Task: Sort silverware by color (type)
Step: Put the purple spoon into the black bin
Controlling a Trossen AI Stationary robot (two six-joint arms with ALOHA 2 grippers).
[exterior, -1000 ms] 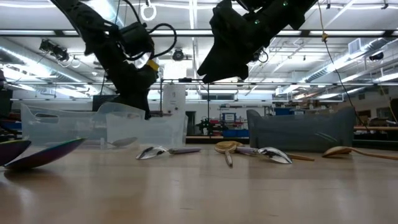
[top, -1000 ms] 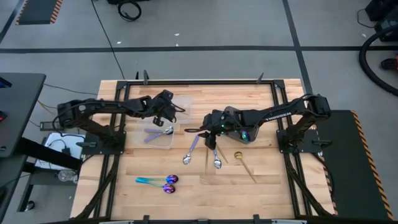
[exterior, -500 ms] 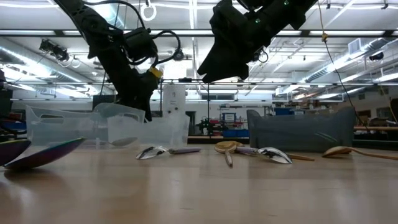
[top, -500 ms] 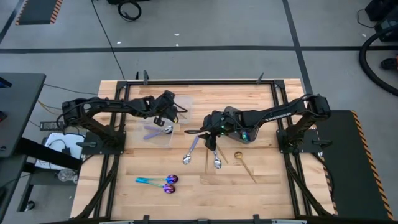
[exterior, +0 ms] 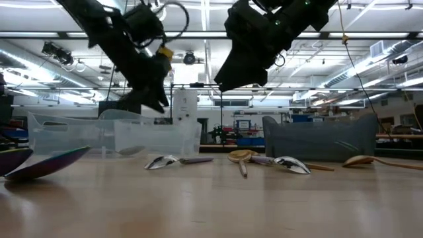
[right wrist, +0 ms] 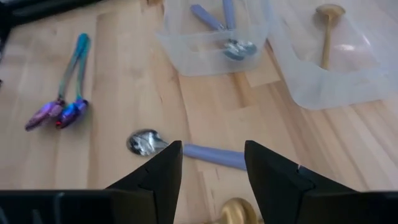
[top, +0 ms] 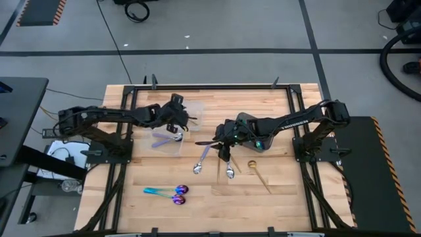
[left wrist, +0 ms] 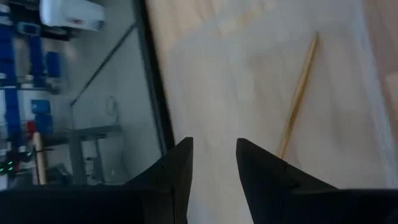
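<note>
Two clear plastic tubs sit on the desk (top: pixel 276 204) on the left arm's side. One tub (right wrist: pixel 214 46) holds two silver spoons with lilac handles (right wrist: pixel 230 37), and the other tub (right wrist: pixel 339 68) next to it has a gold spoon (right wrist: pixel 328 25) in it. The left tool (top: pixel 179 117) hangs above those tubs, clear of them. Its fingers (left wrist: pixel 177 171) stand apart with nothing between them, and its wrist camera looks down at a gold handle (left wrist: pixel 298 93) through the clear plastic.

Out on the bare wood, a silver spoon with a lilac handle (right wrist: pixel 186 149) lies right under the right tool (right wrist: pixel 208 180), which hovers near the middle of the desk. That one's fingers (right wrist: pixel 155 174) are spread wide, one either side of the handle as its own camera sees it, not gripping anything. A second silver spoon (top: pixel 229 170) is just beside it, and a gold spoon (top: pixel 258 174) lies a bit further toward the right arm's side. A pair of iridescent blue-purple spoons (top: pixel 168 193) with teal handles lie side by side near the front edge, well apart from the rest. A dark grey bin (exterior: pixel 320 140) sits behind the loose spoons in the low view.
</note>
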